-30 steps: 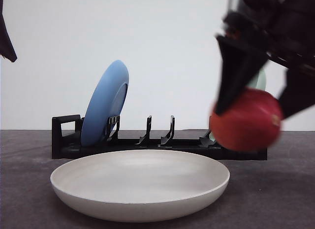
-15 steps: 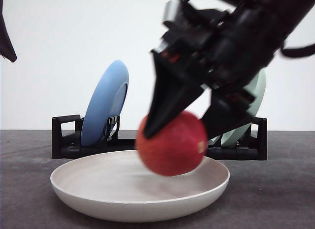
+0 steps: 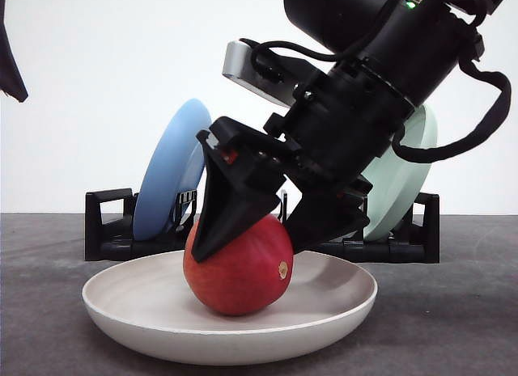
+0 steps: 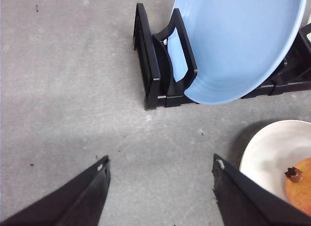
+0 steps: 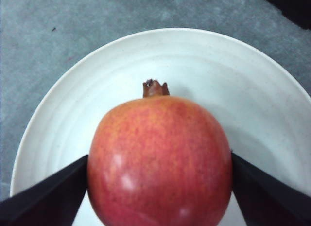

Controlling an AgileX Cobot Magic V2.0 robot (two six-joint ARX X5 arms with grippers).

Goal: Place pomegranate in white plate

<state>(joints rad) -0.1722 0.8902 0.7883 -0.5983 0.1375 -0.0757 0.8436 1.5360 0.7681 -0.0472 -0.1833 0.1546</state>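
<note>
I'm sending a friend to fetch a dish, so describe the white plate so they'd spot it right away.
In front of the black dish rack on the grey table lies a wide, shallow cream plate, flat, holding a red pomegranate. The blue plate and pale green plate stand on edge in the rack.

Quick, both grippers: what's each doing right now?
Left gripper: open, holding nothing.
Right gripper: closed on the pomegranate, which sits in the white plate.

Lighting even, diffuse, bright. Front view sharp, no motion blur. Soft highlights on pomegranate (image 5: 159, 163); faint shadow beneath white plate (image 3: 340, 311). Right wrist view slightly soft.
</note>
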